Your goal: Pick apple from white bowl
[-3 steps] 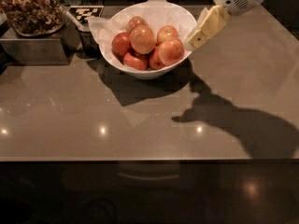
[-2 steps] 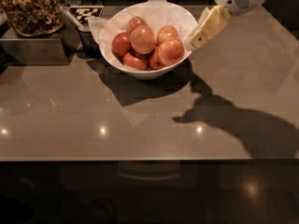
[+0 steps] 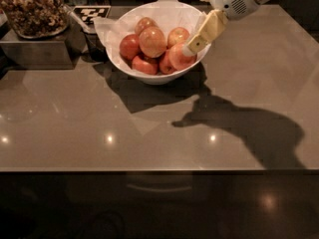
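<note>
Brown counter [image 3: 99, 113] carries our bowl [image 3: 155, 77] near the back, with the apple [image 3: 152, 41] on top of the pile inside. Our gripper [image 3: 190, 48] hangs just inside the bowl's right rim, over a large apple [image 3: 179, 59]. We cannot tell whether it is spread or closed.

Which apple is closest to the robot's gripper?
The apple at the white bowl's right edge: the gripper sits right over it; the others lie farther left.

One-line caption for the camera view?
Robot's tool at the rim of the glossy white bowl, near the large orange-red apple.
</note>
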Motion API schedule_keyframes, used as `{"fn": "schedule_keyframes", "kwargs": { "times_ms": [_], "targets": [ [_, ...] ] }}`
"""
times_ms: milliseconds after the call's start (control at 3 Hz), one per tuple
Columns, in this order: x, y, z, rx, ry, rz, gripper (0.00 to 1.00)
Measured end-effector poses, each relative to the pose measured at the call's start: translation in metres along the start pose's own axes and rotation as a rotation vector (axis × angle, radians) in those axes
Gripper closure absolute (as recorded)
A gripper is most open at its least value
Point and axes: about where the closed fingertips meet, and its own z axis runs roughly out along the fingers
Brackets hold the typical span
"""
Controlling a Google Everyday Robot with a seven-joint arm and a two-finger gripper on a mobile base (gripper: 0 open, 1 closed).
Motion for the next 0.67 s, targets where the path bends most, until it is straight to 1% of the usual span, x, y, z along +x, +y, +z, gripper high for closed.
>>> {"fn": "schedule_keyframes", "kwargs": {
  "times_ms": [667],
  "targets": [
    [-0.0007,-0.0001,0.0007,-0.001,-0.001,-0.001,0.22]
  ]
}}
